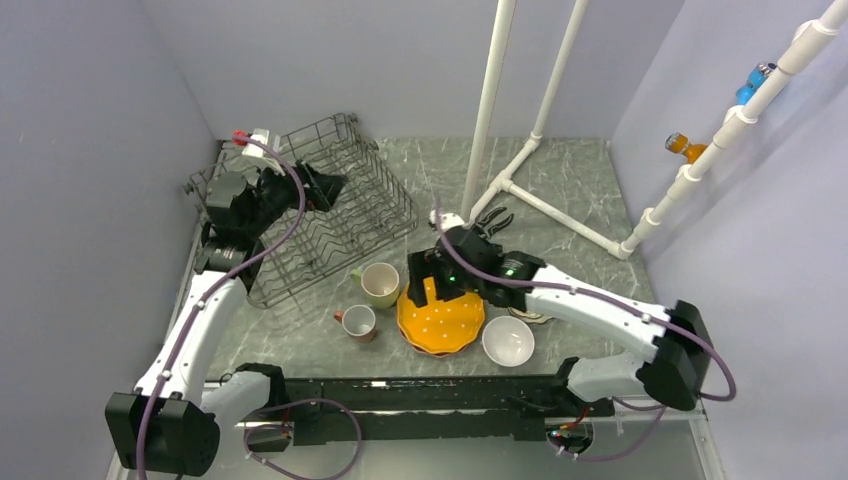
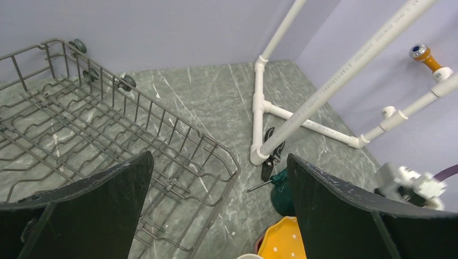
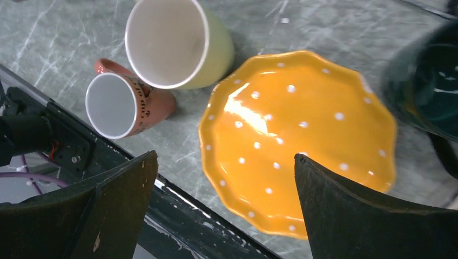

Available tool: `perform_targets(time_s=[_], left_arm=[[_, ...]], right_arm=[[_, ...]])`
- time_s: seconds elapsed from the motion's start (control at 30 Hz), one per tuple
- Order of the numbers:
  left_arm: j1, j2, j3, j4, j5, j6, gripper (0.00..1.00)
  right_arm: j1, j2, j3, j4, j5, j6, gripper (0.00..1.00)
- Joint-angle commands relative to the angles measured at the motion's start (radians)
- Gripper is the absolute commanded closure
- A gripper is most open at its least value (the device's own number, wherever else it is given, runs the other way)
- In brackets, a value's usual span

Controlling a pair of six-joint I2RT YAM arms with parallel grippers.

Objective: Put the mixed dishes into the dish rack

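Observation:
The dark grey wire dish rack (image 1: 340, 215) stands at the back left with no dishes showing in it; the left wrist view shows it too (image 2: 81, 124). My left gripper (image 1: 322, 186) hovers open and empty over it (image 2: 219, 156). My right gripper (image 1: 437, 282) is open and empty just above the stacked orange white-dotted plates (image 1: 440, 325), which fill the right wrist view (image 3: 297, 135) under its jaws (image 3: 225, 156). The pale green mug (image 1: 380, 284) and the small pink mug (image 1: 358, 322) lie left of the plates. The dark teal mug (image 3: 432, 91) sits behind the plates. The white bowl (image 1: 507, 340) is to their right. The patterned bowl (image 1: 531, 316) is mostly hidden under my right arm.
A white PVC pipe frame (image 1: 520, 180) rises from the table behind the dishes. Black-handled pliers (image 1: 495, 218) and a green screwdriver (image 2: 267, 184) lie at its foot. Purple walls close in the left, back and right. A black rail (image 1: 400, 395) runs along the near edge.

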Motion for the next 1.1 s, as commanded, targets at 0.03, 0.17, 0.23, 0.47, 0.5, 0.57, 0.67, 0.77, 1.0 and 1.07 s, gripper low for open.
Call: perform_targets(time_s=[0.03, 0.17, 0.23, 0.47, 0.5, 0.57, 0.67, 0.77, 1.0, 1.07], left_arm=[[-0.01, -0.034, 0.043, -0.019, -0.009, 0.055, 0.01], [-0.019, -0.076, 0.041, -0.049, -0.086, 0.104, 0.01], [-0.031, -0.095, 0.024, -0.043, -0.124, 0.122, 0.01], [-0.049, -0.11, 0.018, -0.051, -0.171, 0.149, 0.01], [-0.05, -0.109, 0.017, -0.049, -0.171, 0.147, 0.01], [-0.049, -0.101, 0.025, -0.055, -0.158, 0.14, 0.01], [-0.051, -0.093, 0.024, -0.046, -0.136, 0.135, 0.01], [-0.051, -0.086, 0.025, -0.044, -0.131, 0.13, 0.01], [-0.05, -0.074, 0.029, -0.039, -0.12, 0.13, 0.01], [-0.05, -0.065, 0.038, -0.052, -0.107, 0.132, 0.01]], right_arm=[[0.104, 0.13, 0.099, 0.096, 0.069, 0.002, 0.04], [0.126, 0.178, 0.101, 0.175, 0.1, 0.004, 0.1], [0.126, 0.213, 0.12, 0.18, 0.112, 0.003, 0.18], [0.125, 0.289, 0.169, 0.183, 0.204, 0.013, 0.27], [0.126, 0.298, 0.175, 0.178, 0.222, 0.016, 0.28], [0.126, 0.32, 0.18, 0.187, 0.242, 0.014, 0.29], [0.125, 0.362, 0.21, 0.175, 0.266, 0.02, 0.3], [0.126, 0.407, 0.24, 0.16, 0.278, 0.029, 0.3], [0.126, 0.482, 0.243, 0.179, 0.262, 0.022, 0.36], [0.126, 0.495, 0.24, 0.185, 0.262, 0.02, 0.39]])
